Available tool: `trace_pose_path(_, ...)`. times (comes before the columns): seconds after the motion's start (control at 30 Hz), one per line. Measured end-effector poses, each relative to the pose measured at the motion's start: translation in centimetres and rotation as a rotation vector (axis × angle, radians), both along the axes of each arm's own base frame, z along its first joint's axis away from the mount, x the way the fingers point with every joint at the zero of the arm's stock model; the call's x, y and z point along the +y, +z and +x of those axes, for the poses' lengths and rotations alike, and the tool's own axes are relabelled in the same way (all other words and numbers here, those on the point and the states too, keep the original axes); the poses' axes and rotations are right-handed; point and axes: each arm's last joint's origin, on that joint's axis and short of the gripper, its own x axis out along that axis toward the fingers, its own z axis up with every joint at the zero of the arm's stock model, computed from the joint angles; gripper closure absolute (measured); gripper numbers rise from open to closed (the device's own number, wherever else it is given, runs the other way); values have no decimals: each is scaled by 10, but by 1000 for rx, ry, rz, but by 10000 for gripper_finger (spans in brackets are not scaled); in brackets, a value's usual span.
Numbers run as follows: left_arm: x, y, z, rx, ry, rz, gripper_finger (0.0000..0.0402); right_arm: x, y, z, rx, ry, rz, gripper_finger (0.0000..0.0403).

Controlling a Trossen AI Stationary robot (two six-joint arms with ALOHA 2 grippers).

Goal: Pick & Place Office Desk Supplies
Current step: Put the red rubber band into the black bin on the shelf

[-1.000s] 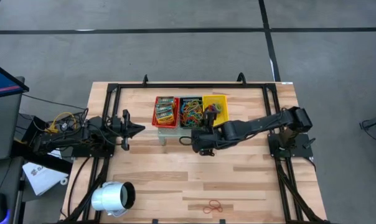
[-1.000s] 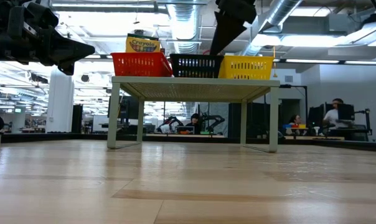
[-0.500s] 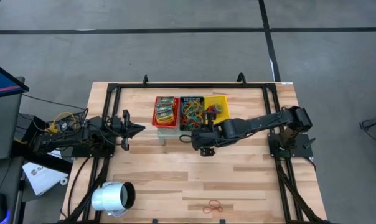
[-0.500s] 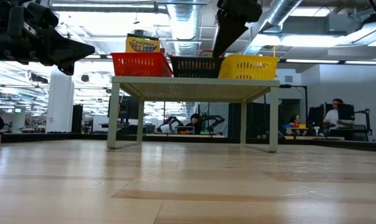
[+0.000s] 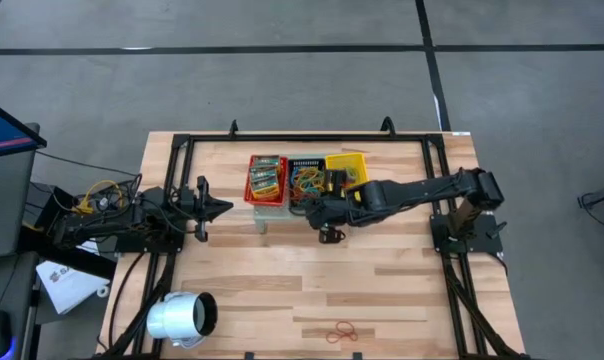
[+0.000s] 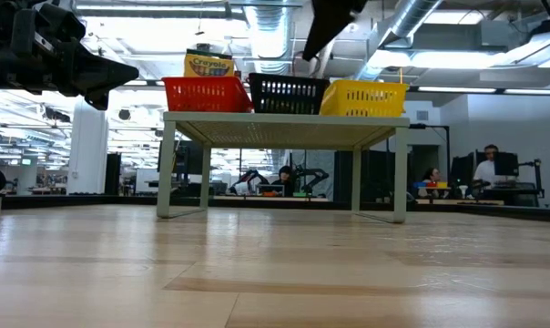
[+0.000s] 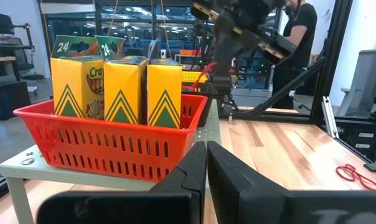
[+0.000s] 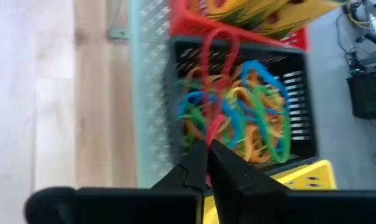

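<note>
High view shows your right arm stretched across the bench (image 5: 382,290) from its base, with the right end effector (image 5: 317,203) poised over the black basket (image 5: 307,162). Its fingers are clenched on a red rubber band (image 8: 214,81), a loop that runs from the fingertips forward over the pile of rubber bands (image 8: 250,121) below it. That pile of blue, green, yellow and orange loops fills the black basket directly under the end effector. A red basket (image 5: 266,178) holding crayon boxes (image 7: 122,87) sits just beside it on one side, and a yellow basket (image 5: 347,165) just beside it on the other; all three stand on a small pale stand (image 6: 284,128), so the basket rims close in on both flanks. Open bench lies behind the end effector toward the near edge, where another red rubber band (image 5: 343,331) lies well apart. Your left end effector (image 5: 222,208), fingers pressed together and holding nothing, hangs beyond the red basket, with a white cylinder (image 5: 180,318) well behind it.
</note>
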Motion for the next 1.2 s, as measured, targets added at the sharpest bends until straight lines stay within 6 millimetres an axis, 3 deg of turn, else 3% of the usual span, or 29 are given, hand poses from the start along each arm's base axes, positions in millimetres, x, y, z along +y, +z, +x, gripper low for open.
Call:
trace_pose_path(0.2,0,0,0,0,0,0,394,-22,19,6,-77,-63,-69,393)
trace_pose_path(0.37,0,0,0,0,0,0,394,-53,34,12,-177,-178,-130,399)
trace_pose_path(0.6,0,0,0,0,0,0,394,-82,39,12,-248,-312,-143,398)
trace_pose_path(1.2,0,0,0,0,0,0,394,-66,24,15,-216,-227,136,389)
